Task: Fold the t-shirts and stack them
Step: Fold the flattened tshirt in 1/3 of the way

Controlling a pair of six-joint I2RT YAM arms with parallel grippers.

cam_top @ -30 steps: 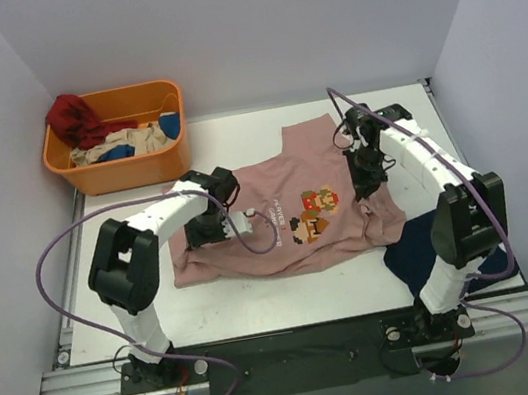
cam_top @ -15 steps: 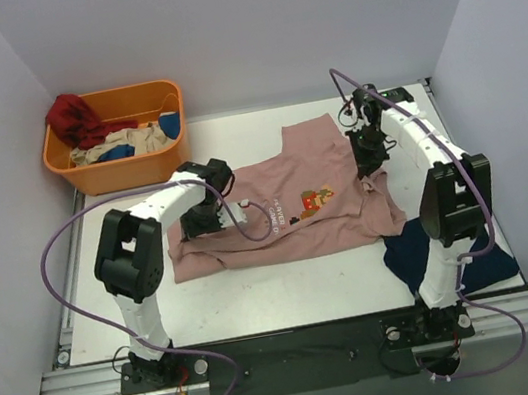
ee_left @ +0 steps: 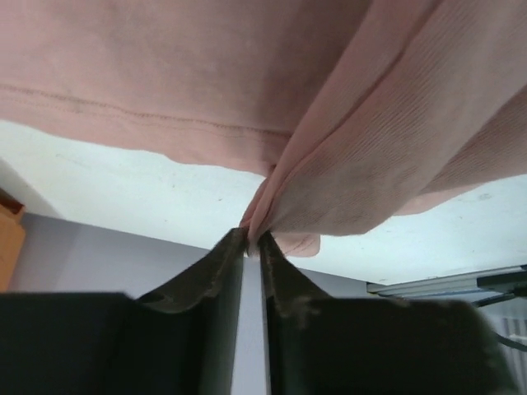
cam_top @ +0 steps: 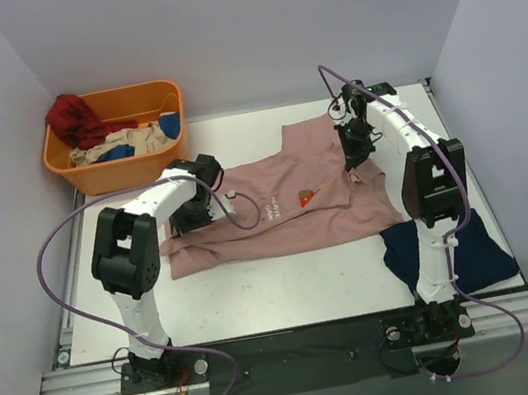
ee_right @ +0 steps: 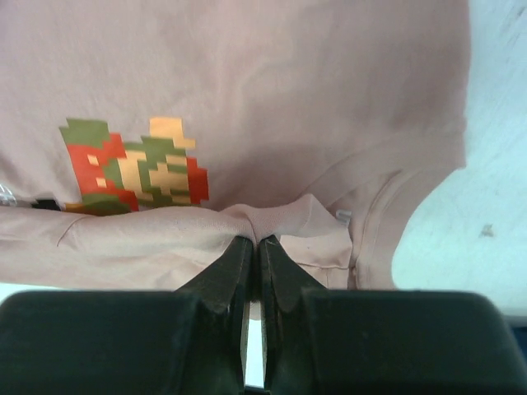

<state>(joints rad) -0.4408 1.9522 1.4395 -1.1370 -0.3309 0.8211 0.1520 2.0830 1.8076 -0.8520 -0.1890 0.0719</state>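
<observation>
soft dusty-pink cloth t-shirt (cam_top: 279, 223) with pixel-character print lies part-folded across the white table (cam_top: 260, 294). left gripper (ee_left: 253, 239) pinches a bunched edge; right gripper (ee_right: 256, 241) is clamped on a fold beside the collar (ee_right: 375, 222). light, limp, sagging: grasp doubled edges.

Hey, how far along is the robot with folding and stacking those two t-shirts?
Done: the navy t-shirt lies folded. In hand: the left claw and right claw each pinch the pink t-shirt, its near part doubled over so it partly covers the print. Left: finish that fold, then stack both, the navy t-shirt at the near right being folded already.
</observation>
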